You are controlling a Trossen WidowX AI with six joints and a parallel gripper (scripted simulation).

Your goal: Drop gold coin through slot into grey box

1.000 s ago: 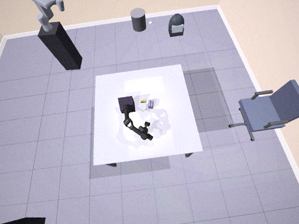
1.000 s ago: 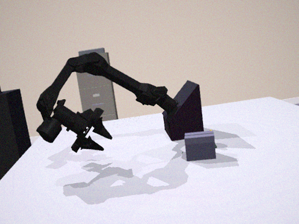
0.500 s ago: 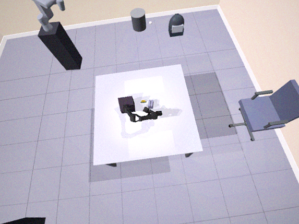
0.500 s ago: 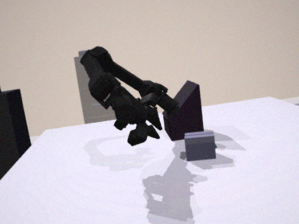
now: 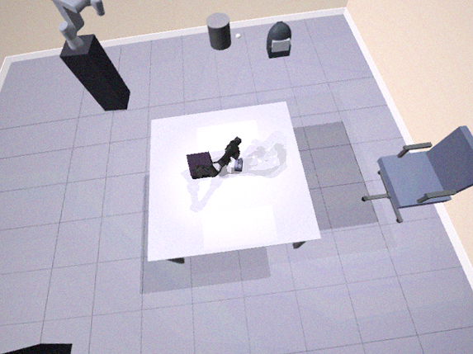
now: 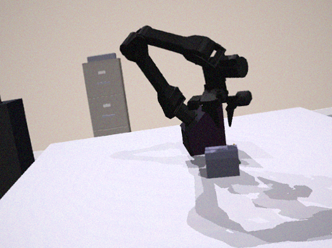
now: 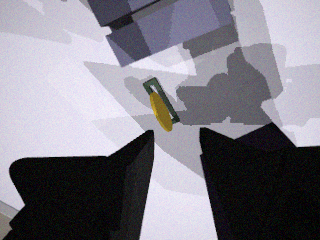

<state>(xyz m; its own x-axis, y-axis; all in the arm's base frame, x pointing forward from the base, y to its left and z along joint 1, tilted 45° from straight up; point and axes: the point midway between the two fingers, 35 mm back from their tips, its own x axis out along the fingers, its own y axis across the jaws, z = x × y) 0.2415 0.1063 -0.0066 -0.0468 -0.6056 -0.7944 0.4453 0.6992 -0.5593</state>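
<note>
While the black two-fingered gripper [image 6: 222, 122] [image 7: 176, 134] hovers, part-spread and empty, near the thin gold coin [image 6: 234, 145] [image 7: 161, 112] on edge in its dark-green holder [image 7: 172, 106], best align fingers across its faces before descending.

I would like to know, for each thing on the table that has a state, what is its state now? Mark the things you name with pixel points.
Coin [image 6: 234, 144] [image 7: 161, 112]: on edge in the holder, not gripped.
Holder [image 7: 149, 83]: occupied by the coin.
Box [image 5: 238, 165] [image 6: 221, 163] [image 7: 180, 25]: closed, upright.
Tool [image 6: 223, 125] [image 7: 176, 134]: partly open, nothing between its fingers.
Arm [image 5: 231, 148] [image 6: 191, 43]: bent, raised above the table.
</note>
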